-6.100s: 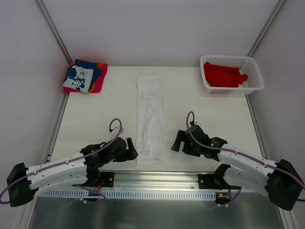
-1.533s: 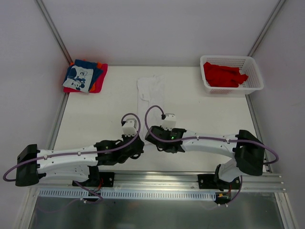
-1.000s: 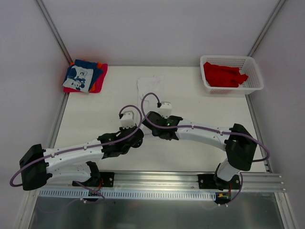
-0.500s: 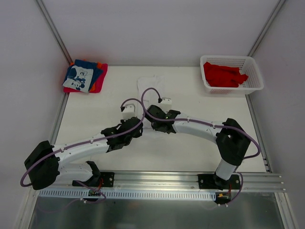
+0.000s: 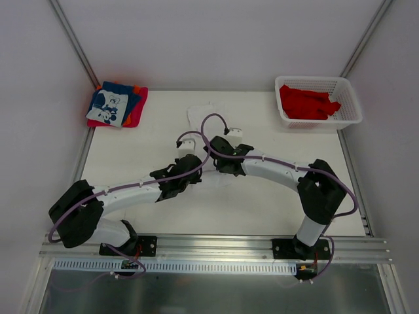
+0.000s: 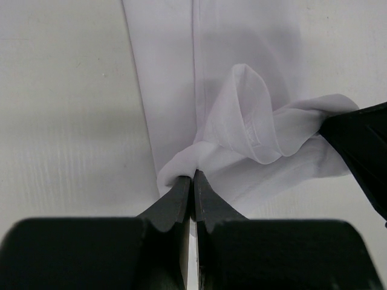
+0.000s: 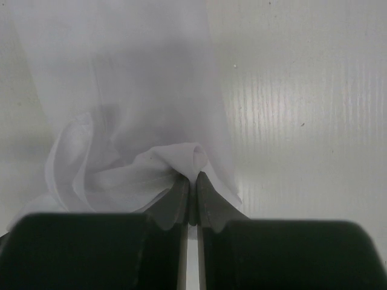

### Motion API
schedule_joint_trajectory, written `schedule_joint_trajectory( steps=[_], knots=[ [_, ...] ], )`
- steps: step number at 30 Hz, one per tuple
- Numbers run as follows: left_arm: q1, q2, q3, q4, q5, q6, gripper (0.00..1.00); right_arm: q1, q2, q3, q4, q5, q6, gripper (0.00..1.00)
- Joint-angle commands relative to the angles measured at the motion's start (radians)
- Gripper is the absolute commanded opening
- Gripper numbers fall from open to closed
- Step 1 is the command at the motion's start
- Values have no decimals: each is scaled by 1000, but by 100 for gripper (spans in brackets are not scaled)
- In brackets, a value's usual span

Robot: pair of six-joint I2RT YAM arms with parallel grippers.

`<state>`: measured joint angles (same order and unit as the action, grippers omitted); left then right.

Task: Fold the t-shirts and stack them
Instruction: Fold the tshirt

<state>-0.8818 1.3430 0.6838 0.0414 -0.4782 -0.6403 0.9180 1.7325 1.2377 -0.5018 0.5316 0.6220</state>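
white lattice basket (image 5: 317, 123) at far right corner, pale table (image 5: 131, 157), metal rail (image 5: 216, 247)

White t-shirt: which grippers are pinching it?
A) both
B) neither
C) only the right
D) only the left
A: each wrist view shows closed fingers with cloth bunched between them, so the left gripper and the right gripper each pinch a fold of the white t-shirt.
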Motion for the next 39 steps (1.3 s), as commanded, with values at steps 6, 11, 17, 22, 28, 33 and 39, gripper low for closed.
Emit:
schedule_joint_trajectory(
  steps=[6, 11, 17, 22, 28, 33, 39],
  knots=[
    [67, 47, 103, 20, -26, 103, 0, -79, 53, 72, -21, 33, -91, 1],
    [113, 56, 173, 21, -13, 134, 0, -122, 78, 143, -21, 15, -140, 0],
    [127, 105, 220, 23, 6, 137, 0, -154, 137, 200, -17, -15, -166, 1],
    [135, 150, 218, 32, 12, 131, 0, -169, 180, 216, 3, -36, -177, 1],
    [149, 199, 215, 52, 32, 116, 0, -199, 248, 259, 23, -74, -194, 0],
    [159, 245, 232, 66, 21, 113, 0, -215, 302, 313, 26, -85, -205, 3],
    [190, 306, 258, 89, 44, 111, 0, -249, 338, 347, 26, -99, -217, 3]
  ],
)
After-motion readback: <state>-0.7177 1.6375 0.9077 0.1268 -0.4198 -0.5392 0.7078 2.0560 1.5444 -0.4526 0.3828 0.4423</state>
